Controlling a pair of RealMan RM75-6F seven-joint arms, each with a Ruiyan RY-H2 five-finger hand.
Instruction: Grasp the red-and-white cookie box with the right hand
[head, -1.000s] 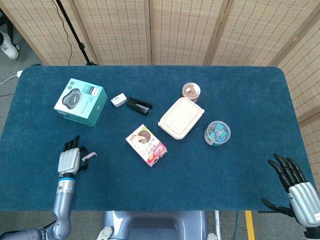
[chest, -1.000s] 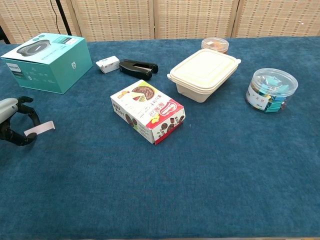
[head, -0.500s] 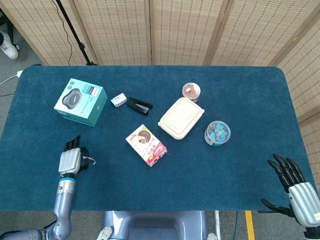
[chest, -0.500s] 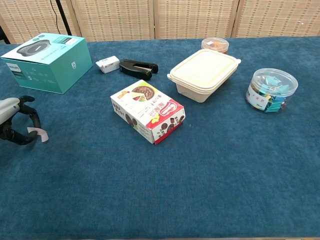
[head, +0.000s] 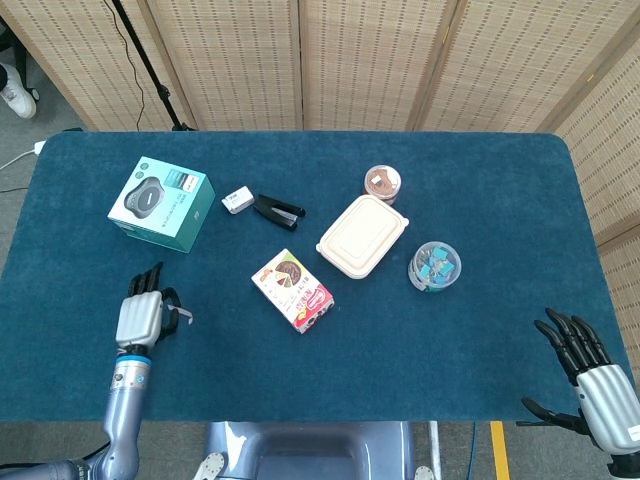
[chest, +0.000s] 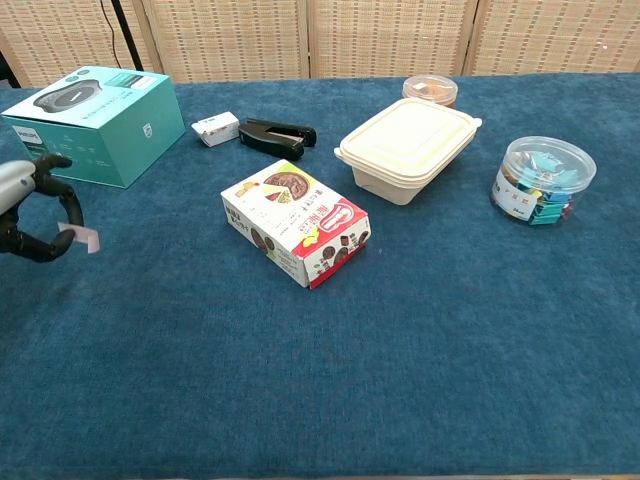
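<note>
Change noted: your left robot hand (chest: 30, 215), at the near-left of the blue-carpeted bench (head: 480, 200), has lifted and drawn slightly farther from you over the last second, and the small pale tag (chest: 80, 237) pinched at its curled fingertips still sticks out sideways from the fingers. Your right robot hand (head: 590, 375) has not moved; it sits at the near-right corner past the bench edge, fingers spread, holding nothing. Consequence for the task, as a judgement: the task is under way, since your left hand already holds the tag. Task item: the red-and-white cardboard cookie box (chest: 294, 223) lies flat near the bench centre, apart from its neighbours, just near-left of the cream lidded plastic food container (chest: 408, 148) and well apart from the right robot hand. Writing: the box face shows cookie pictures and print too small to read; the teal cardboard product box (chest: 92, 122) at far left carries lettering on its side that seems to read "PHILIPS", though it is small.
</note>
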